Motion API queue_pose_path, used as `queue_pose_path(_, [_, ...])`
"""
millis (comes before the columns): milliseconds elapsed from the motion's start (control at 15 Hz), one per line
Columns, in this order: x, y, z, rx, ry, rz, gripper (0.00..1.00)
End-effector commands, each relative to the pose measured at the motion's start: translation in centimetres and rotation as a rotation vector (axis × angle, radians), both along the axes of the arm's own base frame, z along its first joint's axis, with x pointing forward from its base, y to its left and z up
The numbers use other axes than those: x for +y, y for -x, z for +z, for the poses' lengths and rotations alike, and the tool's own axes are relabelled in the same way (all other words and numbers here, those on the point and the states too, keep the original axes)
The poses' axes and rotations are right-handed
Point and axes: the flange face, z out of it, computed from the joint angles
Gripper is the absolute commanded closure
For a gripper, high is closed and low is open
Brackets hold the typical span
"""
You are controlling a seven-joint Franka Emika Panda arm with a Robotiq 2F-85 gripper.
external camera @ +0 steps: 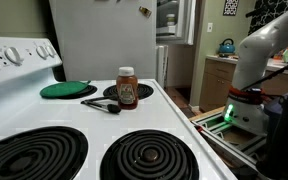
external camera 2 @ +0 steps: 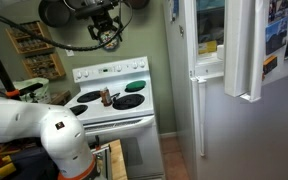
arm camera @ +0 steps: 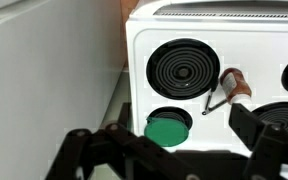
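My gripper (external camera 2: 104, 30) hangs high above the white stove (external camera 2: 112, 112), touching nothing. In the wrist view its two dark fingers spread wide at the bottom, and the gripper (arm camera: 167, 152) is open and empty. Below it a green round disc (arm camera: 167, 130) lies on a small coil burner. It also shows in an exterior view (external camera: 68, 89). A jar with a white lid and brown contents (external camera: 127, 88) stands between the burners, and it appears on its side in the wrist view (arm camera: 236, 83). A black utensil (external camera: 101, 103) lies beside the jar.
Large black coil burners (external camera: 149, 155) fill the stove's near side. A white refrigerator (external camera: 99, 40) stands beside the stove. The white arm and its base (external camera: 246, 108) stand beside the stove. A counter holds a blue kettle (external camera: 227, 47).
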Motion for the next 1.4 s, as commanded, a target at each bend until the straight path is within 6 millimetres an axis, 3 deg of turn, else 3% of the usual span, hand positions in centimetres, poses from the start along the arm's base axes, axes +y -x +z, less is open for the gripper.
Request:
queue_pose_path(0, [0.2,-0.1,-0.1,0.007,0.001,0.005,0.00])
queue_pose_path(200, [-0.1,-0.4,-0.2,0.013,-0.003,0.003,0.00])
queue_pose_path(267, [1.0,-0.5,-0.3,0.009,-0.003,0.045,0.00])
queue_pose_path(600, [10.6,0.5,-3.8,0.103,-0.005,0.295,0.00])
queue_pose_path(800, [16.2,1.4,-7.2,0.210,0.016,0.407,0.00])
queue_pose_path(1000, [20.5,1.3,-10.7,0.311,0.024,0.495,0.00])
queue_pose_path(1267, [23.7,0.7,-13.4,0.376,0.087,0.577,0.00])
queue_pose_path(1333, [22.2,1.0,-12.9,0.347,0.076,0.528,0.00])
